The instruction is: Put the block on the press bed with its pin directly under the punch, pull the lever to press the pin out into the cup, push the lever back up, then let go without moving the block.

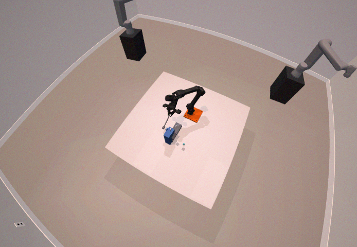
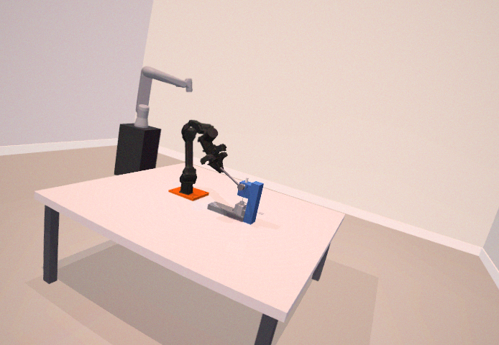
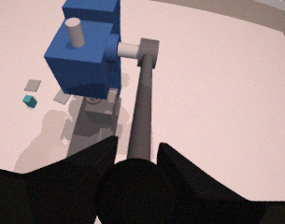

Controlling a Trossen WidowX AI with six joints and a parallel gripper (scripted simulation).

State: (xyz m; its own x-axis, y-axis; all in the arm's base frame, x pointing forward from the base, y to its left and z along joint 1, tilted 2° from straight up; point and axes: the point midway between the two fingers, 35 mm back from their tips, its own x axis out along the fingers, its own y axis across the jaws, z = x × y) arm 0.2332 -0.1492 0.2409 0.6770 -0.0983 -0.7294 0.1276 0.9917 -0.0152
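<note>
Grey and smooth, the rod-shaped lever (image 1: 166, 120) (image 2: 230, 177) (image 3: 142, 107) is grasped at its end by the black tool (image 1: 170, 114) (image 2: 220, 169) (image 3: 137, 146). Beyond and below the tool, the boxy grey block (image 2: 239, 208) (image 3: 99, 110) is seated on the press bed (image 1: 177, 128) (image 2: 222, 208) (image 3: 83, 135), beneath the blue press head (image 1: 170, 131) (image 2: 242, 189) (image 3: 78, 58).

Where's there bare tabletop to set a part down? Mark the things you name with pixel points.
Bare patches: between the blue press (image 1: 168, 136) (image 2: 254, 203) (image 3: 78, 61) and the table's near edge in exterior; also right of the lever (image 1: 166, 121) (image 2: 230, 177) (image 3: 143, 107) in wrist. Crowded: between orange base plate (image 1: 199, 111) (image 2: 203, 194) and press, under the claw (image 1: 170, 114) (image 2: 220, 169) (image 3: 137, 146).
</note>
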